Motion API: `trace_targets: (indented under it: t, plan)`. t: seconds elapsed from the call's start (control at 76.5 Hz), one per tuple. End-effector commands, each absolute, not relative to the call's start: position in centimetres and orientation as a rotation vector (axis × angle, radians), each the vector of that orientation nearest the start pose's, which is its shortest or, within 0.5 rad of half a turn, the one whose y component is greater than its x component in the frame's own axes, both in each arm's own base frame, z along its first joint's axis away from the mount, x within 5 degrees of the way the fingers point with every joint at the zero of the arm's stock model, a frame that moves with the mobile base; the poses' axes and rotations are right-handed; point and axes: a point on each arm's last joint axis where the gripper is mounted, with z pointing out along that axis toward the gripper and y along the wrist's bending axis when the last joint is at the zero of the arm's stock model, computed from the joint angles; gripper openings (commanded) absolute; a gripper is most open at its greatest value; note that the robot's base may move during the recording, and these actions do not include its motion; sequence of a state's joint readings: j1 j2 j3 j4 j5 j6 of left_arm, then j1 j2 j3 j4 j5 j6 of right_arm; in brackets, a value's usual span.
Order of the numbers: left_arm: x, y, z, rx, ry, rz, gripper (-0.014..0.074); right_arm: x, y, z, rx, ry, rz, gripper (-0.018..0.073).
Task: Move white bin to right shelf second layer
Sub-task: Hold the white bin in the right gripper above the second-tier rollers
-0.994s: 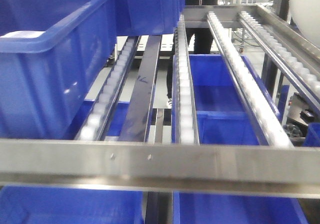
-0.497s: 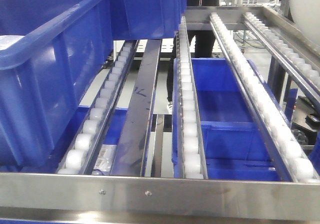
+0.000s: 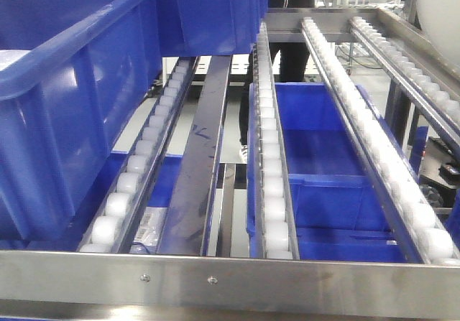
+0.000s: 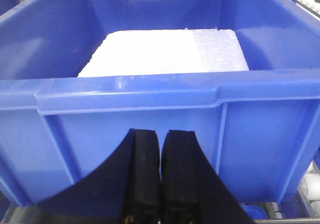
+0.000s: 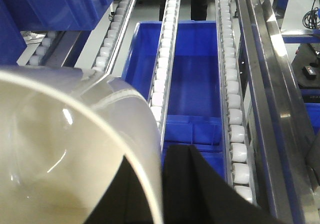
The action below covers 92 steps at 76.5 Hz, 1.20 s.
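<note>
A: What's on the left?

B: A blue crate (image 3: 65, 113) sits on the roller tracks of the right shelf second layer (image 3: 273, 192), behind the riveted front lip (image 3: 230, 281). In the left wrist view the left gripper (image 4: 161, 149) hangs just before the crate's wall, fingers pressed together on nothing; a white foam slab (image 4: 165, 53) lies inside.

A: And the white bin?

B: The white bin (image 5: 65, 149) fills the right wrist view's lower left, above the rollers. The right gripper (image 5: 192, 184) holds its rim, one dark finger (image 5: 200, 184) outside the wall. Lower blue crates (image 3: 323, 170) show between the tracks.
</note>
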<state>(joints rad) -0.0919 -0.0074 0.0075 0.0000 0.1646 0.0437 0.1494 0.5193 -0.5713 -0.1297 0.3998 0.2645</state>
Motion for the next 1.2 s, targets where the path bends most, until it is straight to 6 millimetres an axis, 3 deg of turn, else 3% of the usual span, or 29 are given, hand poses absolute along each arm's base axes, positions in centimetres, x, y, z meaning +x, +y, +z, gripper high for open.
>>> trace_targets:
  t: [0.0, 1.19]
  plan:
    - [5.64, -0.55, 19.23, 0.108, 1.580, -0.046, 0.0085, 10.83, 1.19, 34.92, 0.019, 1.702, 0.170, 0.0055]
    - [5.64, -0.55, 19.23, 0.108, 1.580, -0.046, 0.0085, 10.77, 1.29, 34.58, 0.041, 1.740, 0.201, 0.0055]
